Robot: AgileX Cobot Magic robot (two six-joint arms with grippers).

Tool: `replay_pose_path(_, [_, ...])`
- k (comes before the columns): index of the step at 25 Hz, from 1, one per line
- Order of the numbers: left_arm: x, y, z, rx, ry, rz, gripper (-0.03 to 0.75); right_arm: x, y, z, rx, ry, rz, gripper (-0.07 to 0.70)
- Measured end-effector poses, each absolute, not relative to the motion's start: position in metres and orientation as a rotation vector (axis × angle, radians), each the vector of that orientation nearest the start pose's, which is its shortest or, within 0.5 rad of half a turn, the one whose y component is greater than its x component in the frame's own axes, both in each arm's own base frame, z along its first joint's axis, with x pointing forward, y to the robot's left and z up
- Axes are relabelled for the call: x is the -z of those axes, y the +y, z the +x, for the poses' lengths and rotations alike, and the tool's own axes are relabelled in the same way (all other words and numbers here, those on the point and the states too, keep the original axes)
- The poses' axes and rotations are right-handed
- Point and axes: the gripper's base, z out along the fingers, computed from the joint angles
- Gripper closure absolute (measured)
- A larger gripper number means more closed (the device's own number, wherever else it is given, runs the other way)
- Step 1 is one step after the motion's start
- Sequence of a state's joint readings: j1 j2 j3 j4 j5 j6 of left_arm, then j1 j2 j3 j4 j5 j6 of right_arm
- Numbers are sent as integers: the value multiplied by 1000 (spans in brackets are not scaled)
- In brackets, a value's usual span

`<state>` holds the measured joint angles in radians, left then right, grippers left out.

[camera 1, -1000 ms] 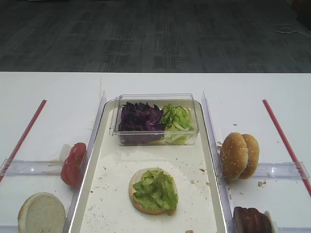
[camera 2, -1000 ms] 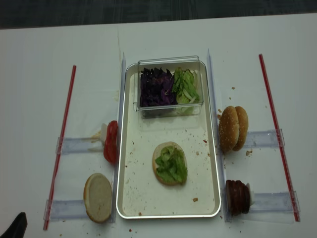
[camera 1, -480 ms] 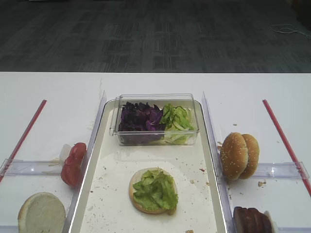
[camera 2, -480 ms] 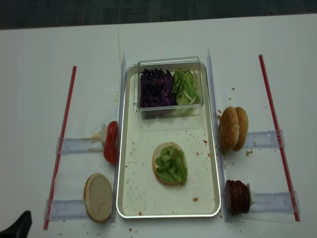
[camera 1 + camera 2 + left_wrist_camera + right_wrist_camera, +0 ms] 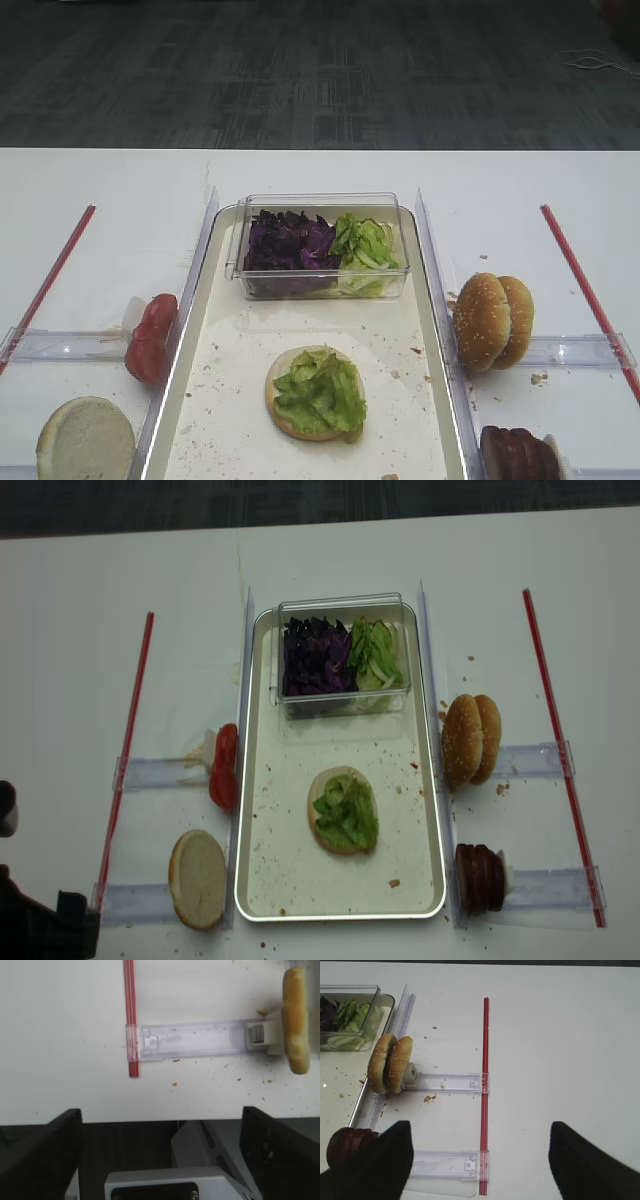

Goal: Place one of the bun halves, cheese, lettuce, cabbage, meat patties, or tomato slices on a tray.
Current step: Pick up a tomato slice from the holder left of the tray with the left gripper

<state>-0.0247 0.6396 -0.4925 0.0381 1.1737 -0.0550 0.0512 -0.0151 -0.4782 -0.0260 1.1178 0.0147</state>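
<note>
The white tray (image 5: 290,865) (image 5: 235,345) lies in the middle of the table. On it rests a flat bun half topped with lettuce (image 5: 345,812) (image 5: 318,392). Left of the tray stand tomato slices (image 5: 224,768) (image 5: 150,338) and a pale bun half (image 5: 197,877) (image 5: 295,1020). On the tray's right are sesame bun halves (image 5: 470,738) (image 5: 390,1063) and meat patties (image 5: 480,877) (image 5: 345,1146). My left gripper (image 5: 160,1160) is open over the table's front edge, left of the pale bun. My right gripper (image 5: 480,1160) is open and empty, right of the patties.
A clear box at the tray's far end holds purple cabbage (image 5: 315,657) and lettuce (image 5: 375,655). Red strips (image 5: 125,770) (image 5: 560,750) run along both sides, crossed by clear plastic holders (image 5: 195,1040) (image 5: 450,1082). Part of the left arm (image 5: 40,925) shows at the bottom left corner.
More of the left arm has come into the overhead view at the bottom left corner. The food and the tray have not moved.
</note>
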Motion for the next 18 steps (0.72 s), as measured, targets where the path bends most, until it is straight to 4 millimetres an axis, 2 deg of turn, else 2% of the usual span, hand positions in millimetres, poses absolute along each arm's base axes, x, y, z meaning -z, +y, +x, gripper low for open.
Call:
replay_pose_path(11, [-228, 0, 105, -43, 3001, -30, 99, -267, -2, -7, -8, 2108, -37, 41])
replay_pose_path(18, [-226, 1, 108, -53, 3021, -22, 99, -267, -2, -7, -8, 2108, -37, 41])
